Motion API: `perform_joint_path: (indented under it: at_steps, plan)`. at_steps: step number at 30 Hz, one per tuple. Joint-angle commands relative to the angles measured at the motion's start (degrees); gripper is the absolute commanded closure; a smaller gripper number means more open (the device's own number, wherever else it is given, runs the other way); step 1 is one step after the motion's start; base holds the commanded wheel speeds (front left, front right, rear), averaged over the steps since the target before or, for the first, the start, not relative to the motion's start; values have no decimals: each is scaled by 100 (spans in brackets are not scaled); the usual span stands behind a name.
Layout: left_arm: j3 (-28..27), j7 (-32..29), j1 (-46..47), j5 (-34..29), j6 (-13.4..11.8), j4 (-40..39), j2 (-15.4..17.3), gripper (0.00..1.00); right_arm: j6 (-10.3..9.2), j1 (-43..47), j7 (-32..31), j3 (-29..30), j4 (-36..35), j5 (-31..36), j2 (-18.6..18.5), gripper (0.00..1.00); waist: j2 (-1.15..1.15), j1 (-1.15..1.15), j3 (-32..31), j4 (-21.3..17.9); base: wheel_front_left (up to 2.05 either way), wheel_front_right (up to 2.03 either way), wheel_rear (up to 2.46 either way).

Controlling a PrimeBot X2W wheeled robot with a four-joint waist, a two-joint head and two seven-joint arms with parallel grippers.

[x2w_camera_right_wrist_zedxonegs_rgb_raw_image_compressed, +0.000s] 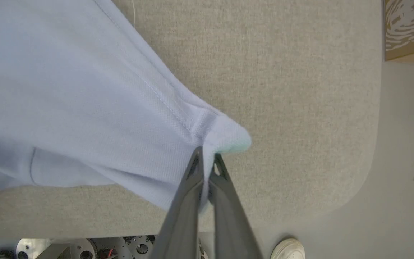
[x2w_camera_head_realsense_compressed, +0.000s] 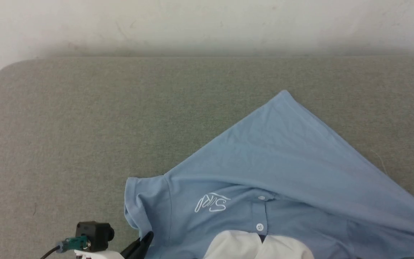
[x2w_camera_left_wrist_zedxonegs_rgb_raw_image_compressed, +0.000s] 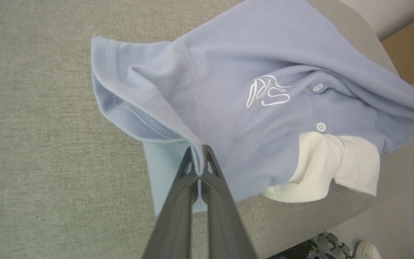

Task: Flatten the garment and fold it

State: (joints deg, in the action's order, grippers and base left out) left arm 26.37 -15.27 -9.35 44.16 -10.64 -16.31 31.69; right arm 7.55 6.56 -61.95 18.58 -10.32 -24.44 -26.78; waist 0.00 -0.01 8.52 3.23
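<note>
On the grey padded table (x2w_camera_head_realsense_compressed: 84,126), both grippers pinched the garment (x2w_camera_head_realsense_compressed: 282,154).
Pressed together at the tips, the left gripper (x2w_camera_left_wrist_zedxonegs_rgb_raw_image_compressed: 199,158) nipped a fold of light blue knit where the sleeve (x2w_camera_left_wrist_zedxonegs_rgb_raw_image_compressed: 138,93) met the body; the sleeve opened just beyond its fingertips and to their left, while the white logo (x2w_camera_left_wrist_zedxonegs_rgb_raw_image_compressed: 267,91), two small buttons (x2w_camera_left_wrist_zedxonegs_rgb_raw_image_compressed: 321,126) and the white collar (x2w_camera_left_wrist_zedxonegs_rgb_raw_image_compressed: 322,165) lay to their right. The right gripper (x2w_camera_right_wrist_zedxonegs_rgb_raw_image_compressed: 207,156) was likewise closed on a corner of the fabric, with the rest of the shirt stretching away to the left of its fingers, draped over the table near the front edge. A white shoe (x2w_camera_right_wrist_zedxonegs_rgb_raw_image_compressed: 288,248) stood on the floor beside those fingers.
</note>
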Motion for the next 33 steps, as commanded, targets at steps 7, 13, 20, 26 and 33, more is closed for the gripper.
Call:
perform_joint_path:
  at_steps: [7,13,20,26,33]
  plan:
    - [-28,106,38,-6,-47,31,-32,100,-6,742,-124,211,-180,179,585,100,0,1,-78,-130,0,0,0]
    - [-26,135,117,-51,-55,21,-42,100,-6,685,19,124,-69,216,573,0,0,1,-10,-73,0,0,0]
    - [14,134,262,-137,-61,-75,-55,100,-6,1,310,-99,-315,142,205,0,0,1,163,115,0,0,0]
    - [119,109,481,-277,-34,-272,-91,100,-6,-1246,459,-855,-403,-7,-117,0,0,1,519,440,0,0,0]
    - [307,119,795,-453,44,-387,-231,100,-6,-2877,460,-2052,411,71,-229,0,0,1,974,897,0,0,0]
